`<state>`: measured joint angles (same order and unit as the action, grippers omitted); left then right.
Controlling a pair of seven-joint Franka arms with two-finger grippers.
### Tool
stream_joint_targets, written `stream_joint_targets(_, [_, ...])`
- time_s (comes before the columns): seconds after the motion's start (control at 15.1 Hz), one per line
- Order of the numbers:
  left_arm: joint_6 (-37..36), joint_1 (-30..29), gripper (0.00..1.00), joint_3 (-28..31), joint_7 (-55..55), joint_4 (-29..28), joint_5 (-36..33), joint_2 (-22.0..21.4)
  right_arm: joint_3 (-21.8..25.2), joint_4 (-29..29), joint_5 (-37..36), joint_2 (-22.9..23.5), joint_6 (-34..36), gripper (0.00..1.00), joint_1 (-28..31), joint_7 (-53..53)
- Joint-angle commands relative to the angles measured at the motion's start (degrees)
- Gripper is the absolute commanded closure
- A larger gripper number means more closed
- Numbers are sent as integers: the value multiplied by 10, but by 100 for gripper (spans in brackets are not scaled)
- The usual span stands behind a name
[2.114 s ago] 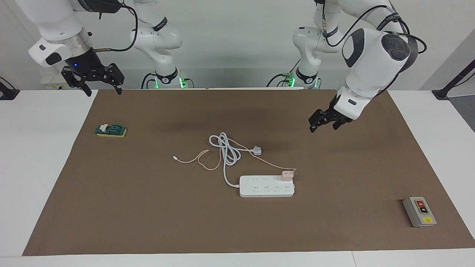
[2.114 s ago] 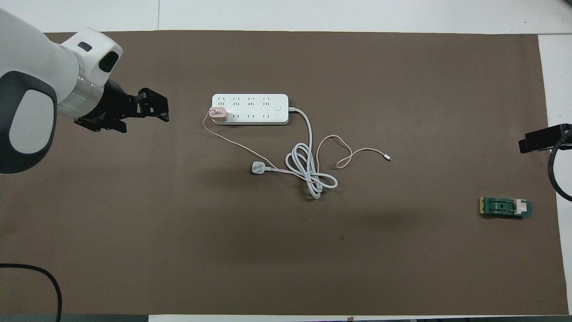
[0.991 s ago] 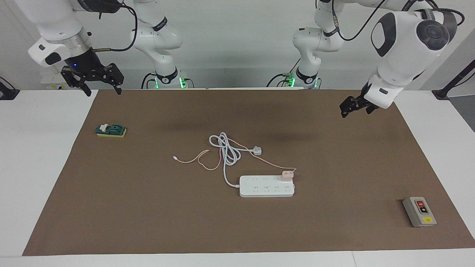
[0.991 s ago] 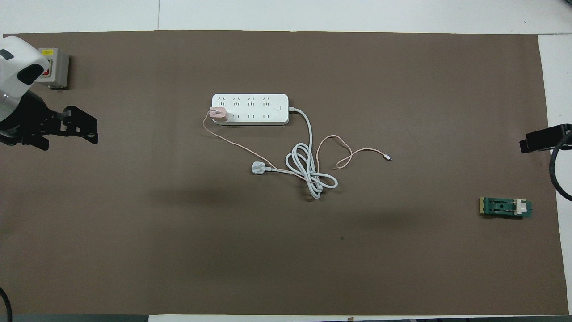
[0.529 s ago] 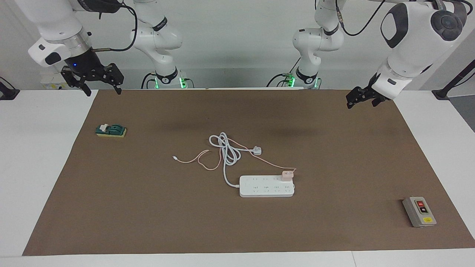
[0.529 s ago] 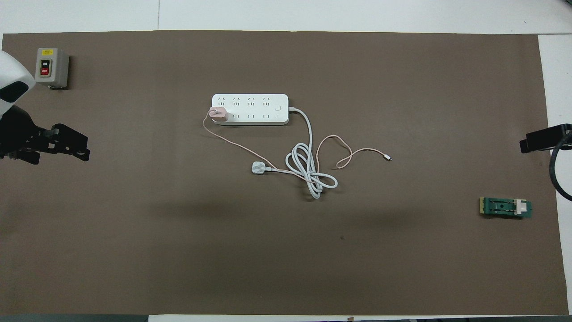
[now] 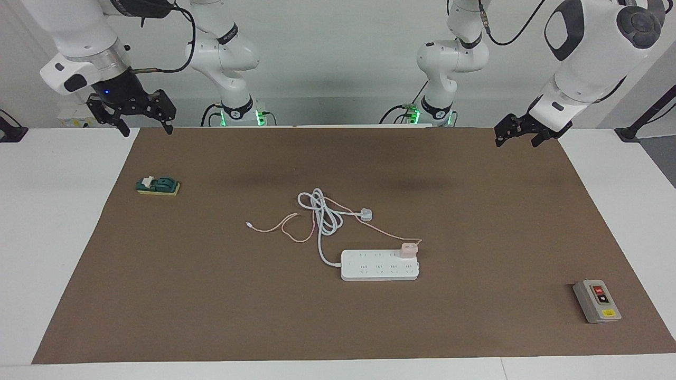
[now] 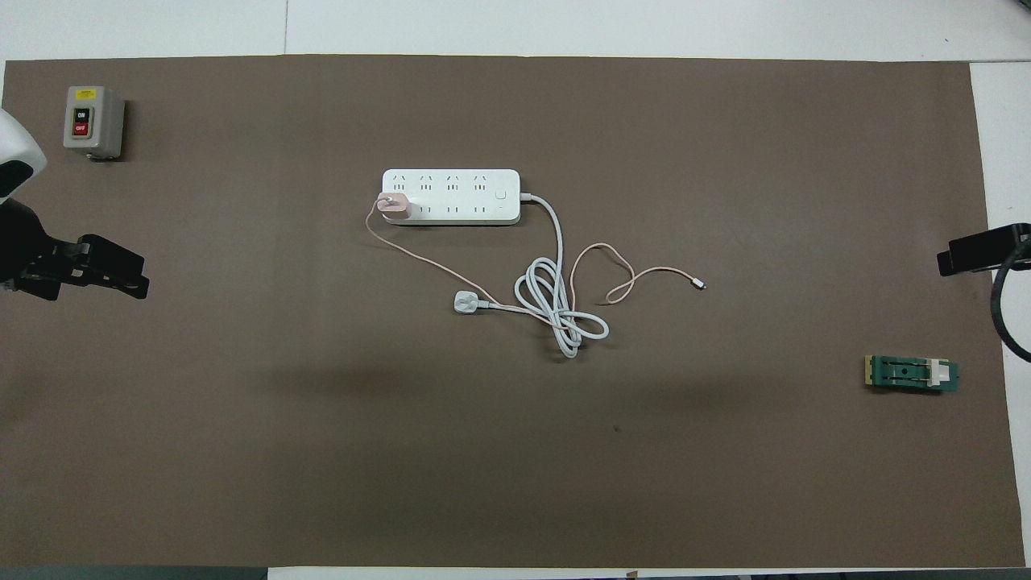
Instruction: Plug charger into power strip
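The pale-pink charger [image 7: 409, 249] stands plugged into the white power strip [image 7: 380, 265], in the end socket toward the left arm's end of the table. It also shows in the overhead view [image 8: 393, 205], on the power strip [image 8: 467, 193]. Its thin pink cable [image 7: 285, 229] trails loose across the mat. My left gripper [image 7: 517, 138] is open and empty, up in the air over the middle of the mat's edge at the left arm's end. My right gripper [image 7: 148, 127] is open and empty, waiting by the middle of the mat's edge at the right arm's end.
The strip's thick white cord [image 7: 325, 214] lies coiled nearer to the robots than the strip and ends in a white three-pin plug [image 7: 365, 214]. A grey button box [image 7: 597, 302] sits toward the left arm's end. A green switch block [image 7: 158, 186] sits toward the right arm's end.
My left gripper has drawn away from the power strip, up and back to the middle of the mat's edge at its own end. The charger, the strip and the right arm have not moved.
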<state>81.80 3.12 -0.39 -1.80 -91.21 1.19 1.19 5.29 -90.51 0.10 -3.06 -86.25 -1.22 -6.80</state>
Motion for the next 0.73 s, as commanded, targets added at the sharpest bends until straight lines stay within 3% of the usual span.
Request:
stream_joint_targets(0.0, [22,-8,0,-6,-11,-33,-6,-27,-3,-12,9,-12,0,0,3,11])
stream_joint_targets(0.66, [41,-18,0,-6,-14,-34,-6,-27,-3,-12,9,-12,0,0,2,13])
